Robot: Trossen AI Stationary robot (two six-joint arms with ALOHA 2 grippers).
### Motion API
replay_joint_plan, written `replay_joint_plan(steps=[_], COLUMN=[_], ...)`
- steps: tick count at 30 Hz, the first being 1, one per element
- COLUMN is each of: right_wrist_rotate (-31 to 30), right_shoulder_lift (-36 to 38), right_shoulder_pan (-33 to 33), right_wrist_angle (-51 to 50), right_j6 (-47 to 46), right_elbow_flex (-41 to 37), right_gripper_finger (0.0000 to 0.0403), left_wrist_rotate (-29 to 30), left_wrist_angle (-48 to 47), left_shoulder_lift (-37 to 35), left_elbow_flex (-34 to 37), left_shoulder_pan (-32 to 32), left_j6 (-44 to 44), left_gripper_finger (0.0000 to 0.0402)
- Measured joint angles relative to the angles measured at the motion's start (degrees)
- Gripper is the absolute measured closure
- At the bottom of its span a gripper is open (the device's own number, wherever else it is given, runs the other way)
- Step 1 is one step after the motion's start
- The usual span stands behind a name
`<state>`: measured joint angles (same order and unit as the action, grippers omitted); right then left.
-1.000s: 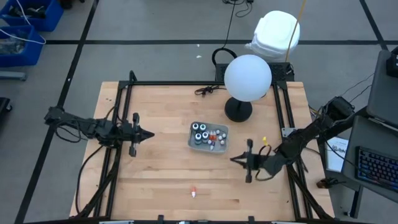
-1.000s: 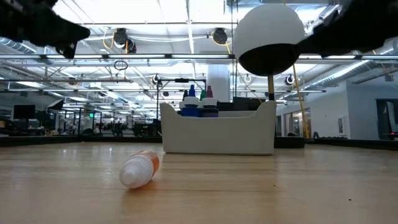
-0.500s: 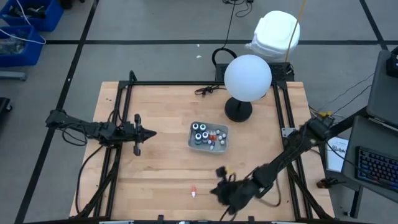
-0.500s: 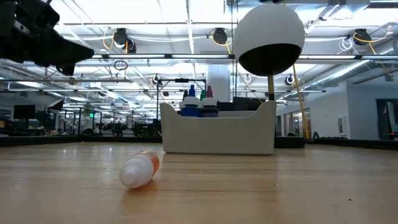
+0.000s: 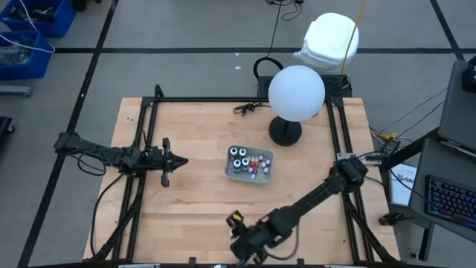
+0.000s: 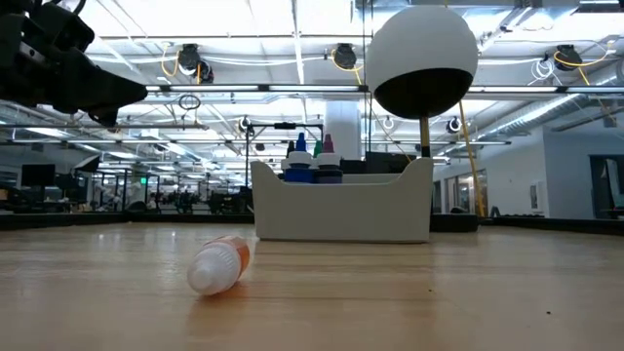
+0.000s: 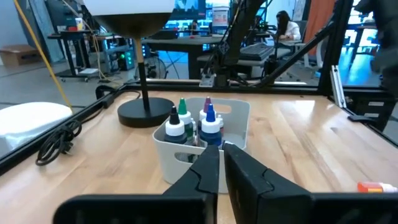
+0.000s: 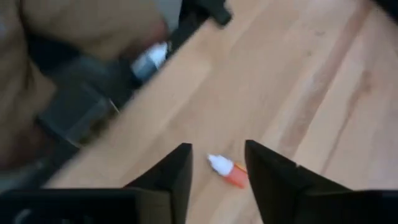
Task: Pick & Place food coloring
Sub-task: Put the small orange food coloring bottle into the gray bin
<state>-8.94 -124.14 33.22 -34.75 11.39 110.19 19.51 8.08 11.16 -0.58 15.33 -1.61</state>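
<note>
One small orange dropper bottle (image 6: 219, 265) with a white cap lies on its side on the wooden table near the near edge; it also shows as the bottle (image 8: 227, 171). My right gripper (image 8: 219, 147) hovers above it, open, tipped downward, with a finger on either side of the bottle and clear of it; the right gripper (image 5: 242, 231) covers the bottle in the high view. The white tray (image 5: 227, 165) mid-table holds dark jars (image 5: 239, 155) and small bottles (image 5: 257, 165). My left gripper (image 5: 178, 160) waits left of the tray, level, fingers all but together.
A lamp with a white globe (image 5: 296, 92) stands on its black base (image 5: 285, 132) behind the tray. A black cable (image 5: 249, 109) lies at the far edge. Black frame rails (image 5: 141, 149) run along both sides of the table. Bare wood lies around the lying bottle.
My right arm has swung from the table's right side toward the near edge and leftward, and its gripper has tipped downward over the lying bottle. My left gripper has sunk a little. The bottle and the tray have stayed put.
</note>
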Motion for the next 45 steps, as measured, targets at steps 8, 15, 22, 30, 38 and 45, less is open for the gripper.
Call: replay_joint_plan(steps=[8, 15, 22, 30, 38, 45], right_wrist_rotate=[1.7, 1.7, 3.2, 6.4, 8.0, 9.2], right_shoulder_lift=[-2.5, -2.5, -6.9, -8.0, -7.9, -9.9], right_shoulder_pan=[-1.7, -2.5, -5.6, -5.9, -6.5, -7.5], right_wrist_angle=[-1.0, -0.4, -0.3, 0.0, 2.2, 3.4], right_j6=[15.4, 24.7, 33.0, 40.8, 44.0, 47.3], right_elbow_flex=[0.0, 0.0, -0.5, -0.4, -0.4, -0.4], right_gripper_finger=[0.0212, 0.0217, 0.0216, 0.0215, 0.0215, 0.0216], left_wrist_rotate=[-0.2, -0.2, -0.2, -0.1, -0.1, -0.1], left_wrist_angle=[-0.9, -1.0, -1.4, -3.4, -3.7, -3.9], left_shoulder_lift=[0.1, 0.1, 0.1, 0.1, 0.1, 0.1], left_elbow_flex=[0.0, 0.0, 0.0, -0.1, -0.1, -0.1], left_shoulder_pan=[0.1, 0.1, 0.1, 0.1, 0.1, 0.1], left_j6=[-0.4, 0.4, 0.5, 0.9, 0.9, 0.8], left_gripper_finger=[0.0362, 0.0366, 0.0366, 0.0366, 0.0366, 0.0366])
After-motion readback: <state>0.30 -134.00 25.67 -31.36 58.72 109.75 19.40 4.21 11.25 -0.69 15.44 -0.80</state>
